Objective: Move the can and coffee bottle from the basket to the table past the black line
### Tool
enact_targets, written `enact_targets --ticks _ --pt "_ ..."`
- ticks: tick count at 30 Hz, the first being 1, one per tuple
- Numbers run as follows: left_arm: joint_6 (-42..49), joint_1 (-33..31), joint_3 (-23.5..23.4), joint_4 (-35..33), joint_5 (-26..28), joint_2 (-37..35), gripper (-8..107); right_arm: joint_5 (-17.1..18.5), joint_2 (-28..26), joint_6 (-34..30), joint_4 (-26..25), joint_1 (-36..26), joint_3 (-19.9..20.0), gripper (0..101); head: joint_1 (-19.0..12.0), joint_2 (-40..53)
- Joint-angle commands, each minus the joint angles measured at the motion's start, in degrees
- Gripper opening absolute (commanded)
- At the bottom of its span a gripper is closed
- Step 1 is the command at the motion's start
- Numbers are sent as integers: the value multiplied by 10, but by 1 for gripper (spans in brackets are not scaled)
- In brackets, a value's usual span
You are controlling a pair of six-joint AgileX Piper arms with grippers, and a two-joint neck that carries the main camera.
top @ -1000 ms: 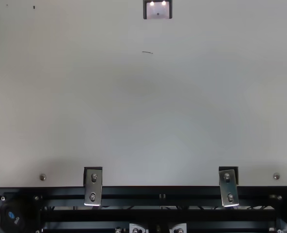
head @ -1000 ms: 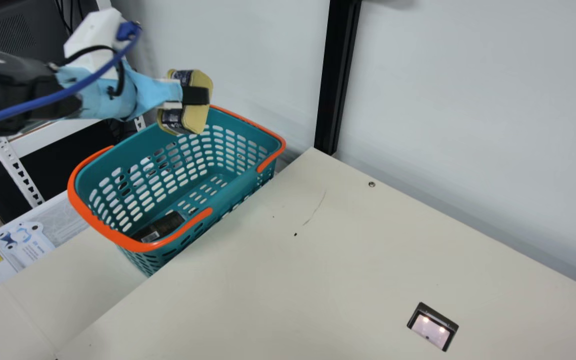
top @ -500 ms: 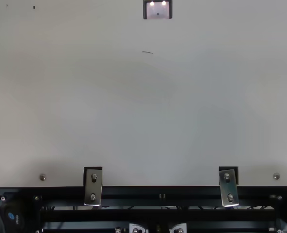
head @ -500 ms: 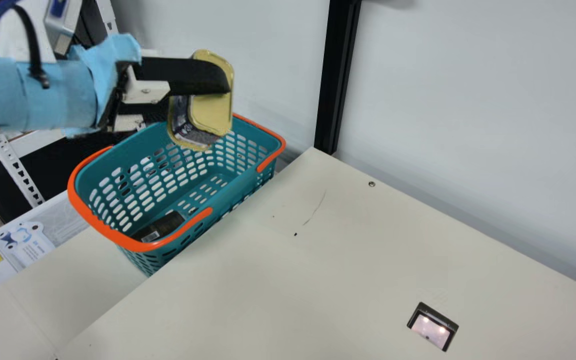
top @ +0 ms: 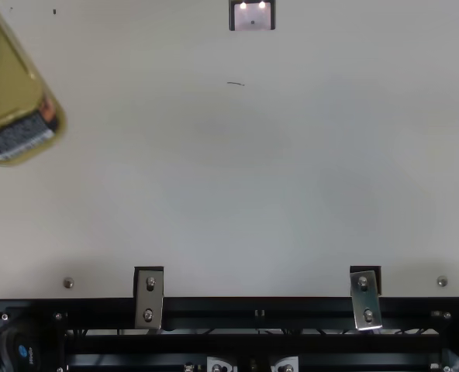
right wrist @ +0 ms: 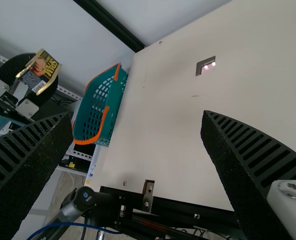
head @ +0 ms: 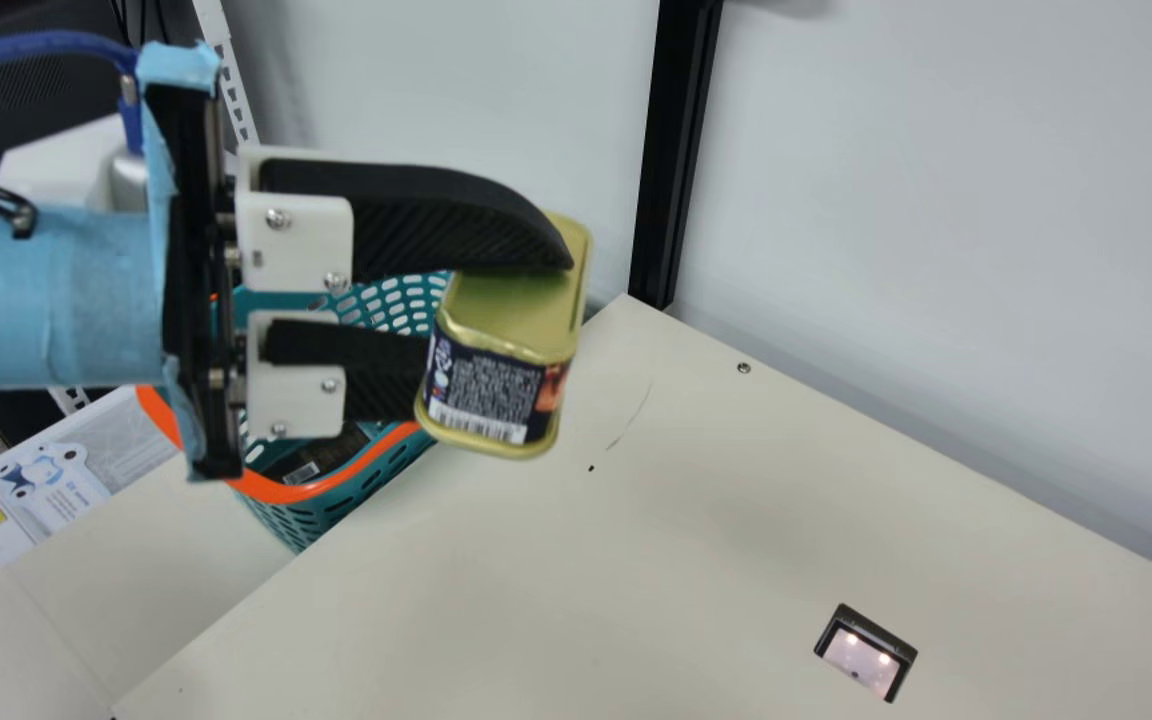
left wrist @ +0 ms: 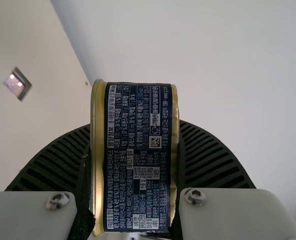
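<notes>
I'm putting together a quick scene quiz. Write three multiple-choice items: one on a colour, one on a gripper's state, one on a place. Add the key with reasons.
1. What colour is the handle of the basket?
A) Black
B) White
C) Orange

2. How does the right gripper stand?
A) Open
B) Shut on nothing
C) Shut on the basket

3. Where is the can?
A) In the basket
B) In the left gripper
C) In the right gripper

Key:
1. C: the main view shows an orange handle against the teal basket.
2. A: in the right wrist view its two fingers stand well apart.
3. B: the left wrist view shows the can clamped with a finger on each side.
</notes>
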Motion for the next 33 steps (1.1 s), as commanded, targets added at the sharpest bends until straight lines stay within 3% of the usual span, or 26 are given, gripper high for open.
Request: enact_targets --ticks 1,16,33 --pt "-104 -7 9 -7 -1 -6 10 0 0 0 0 0 0 101 -18 11" --pt "-334 -52 34 -21 -1 -39 10 0 0 0 0 0 0 101 -18 11" --pt "-340 -55 33 -19 1 -41 10 0 0 0 0 0 0 101 -18 11"
